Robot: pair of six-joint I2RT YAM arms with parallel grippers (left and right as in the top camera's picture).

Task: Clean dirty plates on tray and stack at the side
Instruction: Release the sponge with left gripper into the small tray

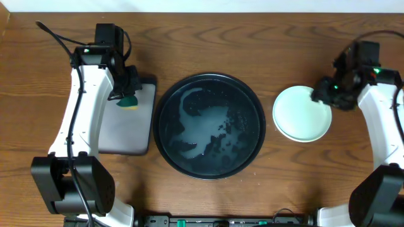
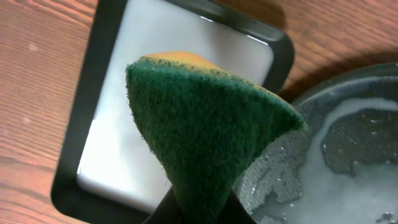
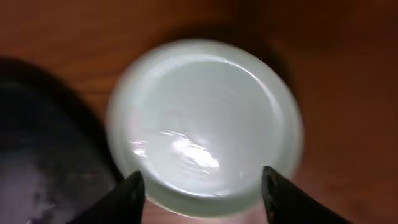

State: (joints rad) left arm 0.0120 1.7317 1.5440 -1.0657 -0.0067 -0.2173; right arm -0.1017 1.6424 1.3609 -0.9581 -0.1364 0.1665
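The large round black tray (image 1: 209, 125) sits mid-table, wet with white foam, with no plate on it. A pale mint-green plate (image 1: 301, 114) lies on the bare wood to its right; any plates under it are hidden. It fills the right wrist view (image 3: 205, 124). My right gripper (image 1: 323, 93) is open above the plate's far right edge, fingers spread wide (image 3: 202, 186) and empty. My left gripper (image 1: 128, 94) is shut on a green and yellow sponge (image 2: 205, 124) over the rectangular tray.
A smaller rectangular black tray with a grey inside (image 1: 126, 123) lies left of the round tray, and also shows in the left wrist view (image 2: 155, 93). Bare wood tabletop surrounds everything. A cable runs at the back left.
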